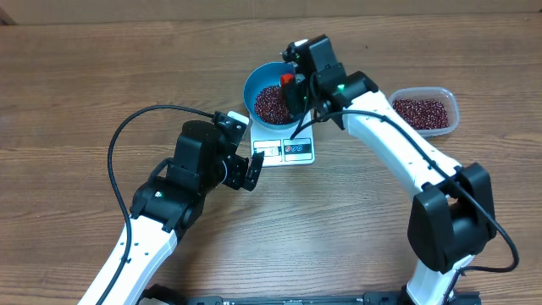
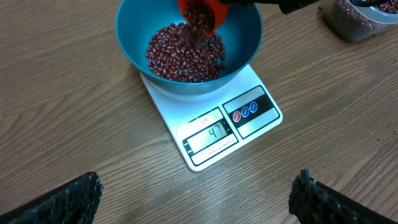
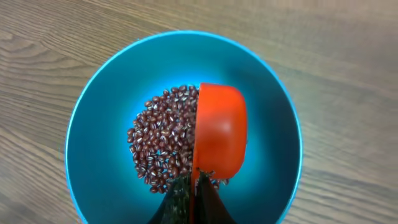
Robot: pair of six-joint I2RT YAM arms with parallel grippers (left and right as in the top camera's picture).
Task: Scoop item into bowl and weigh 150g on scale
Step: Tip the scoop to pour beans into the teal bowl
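The right pincer (image 3: 194, 194) grips a red scoop (image 3: 219, 130), tipped above beans (image 3: 158, 146) in the blue bowl (image 3: 106, 112) on the scale (image 1: 288, 151); the left pincer (image 1: 251, 169) is open, lower left.

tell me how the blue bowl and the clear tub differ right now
The bowl is round and opaque blue; the tub is rounded-rectangular and clear. The bowl sits on the scale; the tub rests directly on the table. A red scoop, held by the right gripper, tips over the bowl; the tub has no scoop over it. Both hold red-brown beans.
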